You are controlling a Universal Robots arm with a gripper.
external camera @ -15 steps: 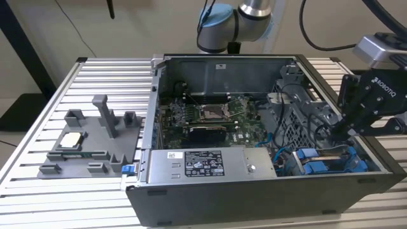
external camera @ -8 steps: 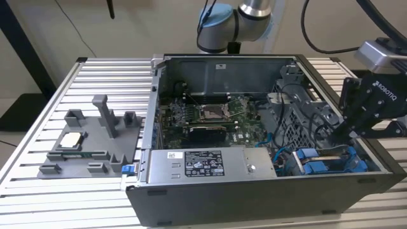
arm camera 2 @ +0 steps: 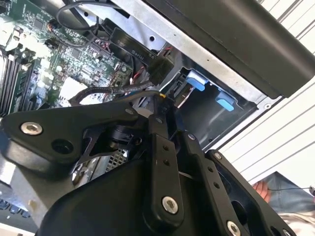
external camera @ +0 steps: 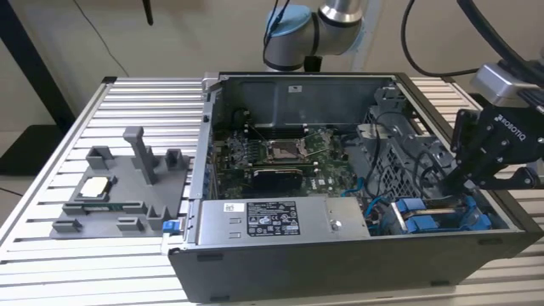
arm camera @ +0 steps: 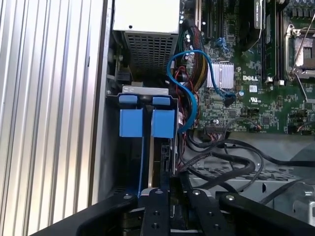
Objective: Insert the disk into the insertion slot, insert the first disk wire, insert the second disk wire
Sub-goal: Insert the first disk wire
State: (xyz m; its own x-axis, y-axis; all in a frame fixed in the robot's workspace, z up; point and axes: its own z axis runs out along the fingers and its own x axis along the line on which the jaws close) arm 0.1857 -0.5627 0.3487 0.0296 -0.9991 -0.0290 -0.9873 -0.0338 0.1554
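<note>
The disk (arm camera: 163,123) stands edge-up in its blue carrier inside the insertion slot (arm camera: 112,147), the dark metal bay at the case's front corner on the exterior view's right (external camera: 437,217). My black gripper (external camera: 448,190) reaches down into the case just behind that bay. Its fingers are nearly closed in both wrist views (arm camera 2: 160,101) (arm camera: 162,189). A black disk wire (arm camera 2: 113,91) runs up to the fingertips and ends there, with a bit of yellow lead showing. A second blue carrier (arm camera: 131,123) sits beside the disk.
The grey power-supply box (external camera: 272,220) lies next to the bay, with the motherboard (external camera: 281,153) behind it. A blue cable (arm camera: 189,88) and thick black cables (arm camera: 221,162) loop close to my fingers. A grey fixture tray (external camera: 119,191) sits on the slatted table at the exterior view's left.
</note>
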